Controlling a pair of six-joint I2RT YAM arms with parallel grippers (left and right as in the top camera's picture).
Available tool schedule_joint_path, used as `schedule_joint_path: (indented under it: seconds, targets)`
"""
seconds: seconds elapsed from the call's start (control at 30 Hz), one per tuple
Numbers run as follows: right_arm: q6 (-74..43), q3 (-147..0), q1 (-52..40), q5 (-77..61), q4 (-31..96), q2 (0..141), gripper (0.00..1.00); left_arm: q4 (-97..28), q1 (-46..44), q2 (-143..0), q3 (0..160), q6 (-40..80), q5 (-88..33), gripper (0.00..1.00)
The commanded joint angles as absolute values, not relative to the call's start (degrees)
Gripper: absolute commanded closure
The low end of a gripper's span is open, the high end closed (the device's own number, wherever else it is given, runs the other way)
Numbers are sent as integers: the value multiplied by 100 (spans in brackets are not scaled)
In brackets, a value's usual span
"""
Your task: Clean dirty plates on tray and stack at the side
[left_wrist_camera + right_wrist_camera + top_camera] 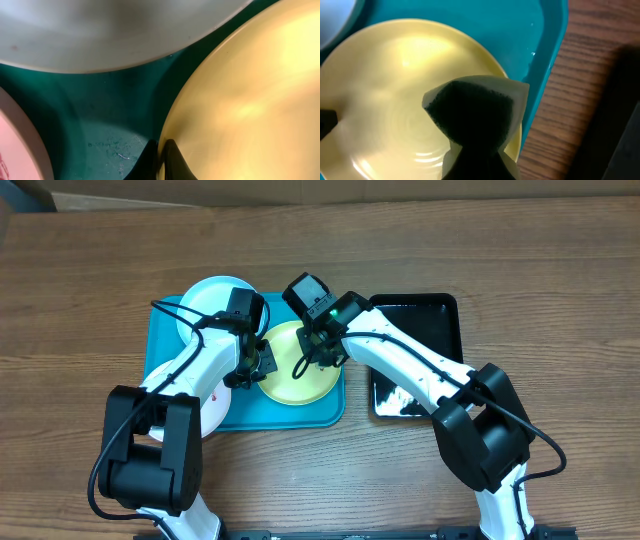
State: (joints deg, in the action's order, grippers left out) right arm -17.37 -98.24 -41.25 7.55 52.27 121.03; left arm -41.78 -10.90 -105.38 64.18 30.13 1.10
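Observation:
The teal tray holds three plates. A pale blue plate sits at its far left corner. The white plate, bearing a small reddish spot, lies at the near left, mostly hidden under my left arm. On the right lies the yellow plate. My left gripper is shut on the yellow plate's left rim, one finger on each side. My right gripper is shut on a sponge with a dark scouring face, held over the right part of the yellow plate.
A glossy black tray stands right of the teal one, partly under my right arm. Bare wooden table lies between the two trays. The teal tray's floor shows small specks near my left fingers.

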Motion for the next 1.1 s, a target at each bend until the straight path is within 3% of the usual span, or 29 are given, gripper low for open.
schedule_joint_path:
  seconds: [0.0,0.57,1.07]
  targets:
    - [-1806,-9859,-4112,941,5148,12114,96,-4285,-1125,-10637,6320,3175,353,96]
    - [-2130,-9859,-4112,902,5113,13041,96,-4329,-1125,-10637,6320,3173,355,96]
    - [-1754,-9859,-4112,-1356,5072,13268,96,-4329,-1125,-10637,6320,3173,355,96]
